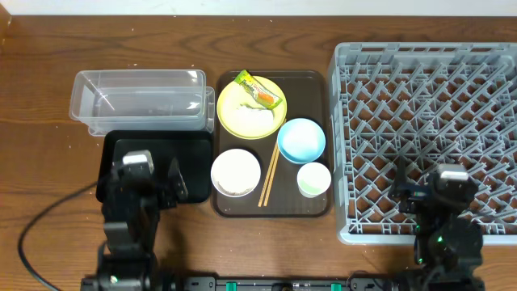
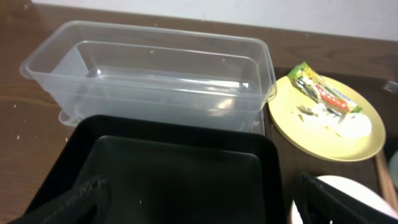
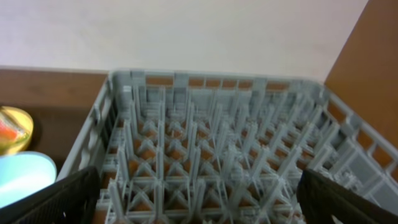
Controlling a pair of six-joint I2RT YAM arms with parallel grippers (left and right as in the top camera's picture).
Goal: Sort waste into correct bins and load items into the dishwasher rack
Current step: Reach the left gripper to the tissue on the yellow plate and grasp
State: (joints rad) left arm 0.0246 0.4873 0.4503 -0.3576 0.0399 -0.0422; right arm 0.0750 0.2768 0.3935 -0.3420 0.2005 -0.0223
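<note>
left gripper (image 2: 200, 183): fingers hanging wide apart, empty, over the black tray (image 1: 202, 158).
clear tub (image 1: 137, 103): sitting empty just behind that tray.
wrapper (image 1: 260, 90): lying on the yellow plate (image 1: 231, 125) beside the crumpled white tissue — likely the first pick; pinching its free end should be keeping the tissue out.
rack (image 1: 420, 52): standing empty at right.
right gripper (image 3: 199, 183): fingers spread, holding nothing, hovering above it.
</note>
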